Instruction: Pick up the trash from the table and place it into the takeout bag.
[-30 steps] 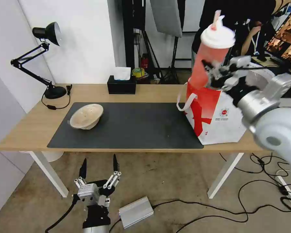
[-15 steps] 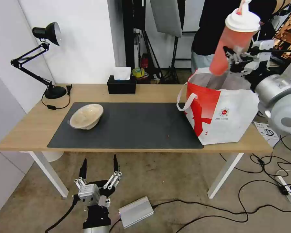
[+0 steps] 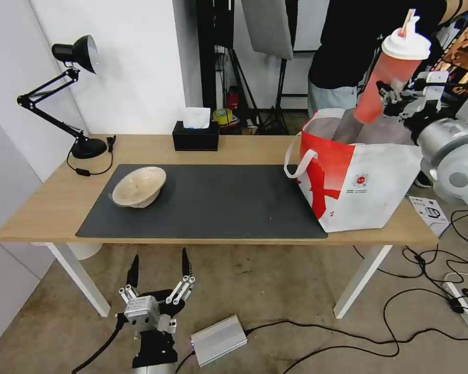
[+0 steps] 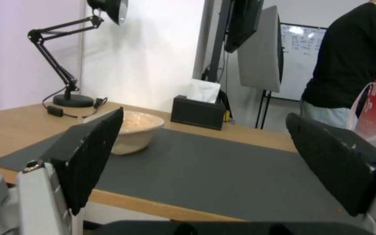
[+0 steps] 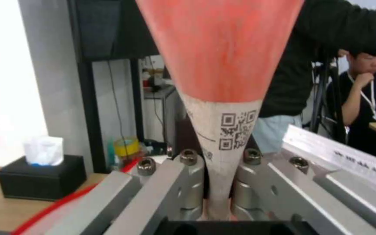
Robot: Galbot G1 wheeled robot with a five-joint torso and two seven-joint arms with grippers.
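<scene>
Cup (image 3: 391,78) carried rightward, over bag (image 3: 379,187)

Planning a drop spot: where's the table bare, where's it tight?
Free: the mat between the beige bowl and the takeout bag; bare wood between the lamp and the tissue box. Crowded: the bag end, where the right gripper holds the red cup over it.

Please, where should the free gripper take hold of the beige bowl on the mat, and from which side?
Probably the raised rim of the beige pulp bowl. It sits upright on the dark mat, its open face turned up, so a jaw can slip inside. The left gripper, open, could come from above.
</scene>
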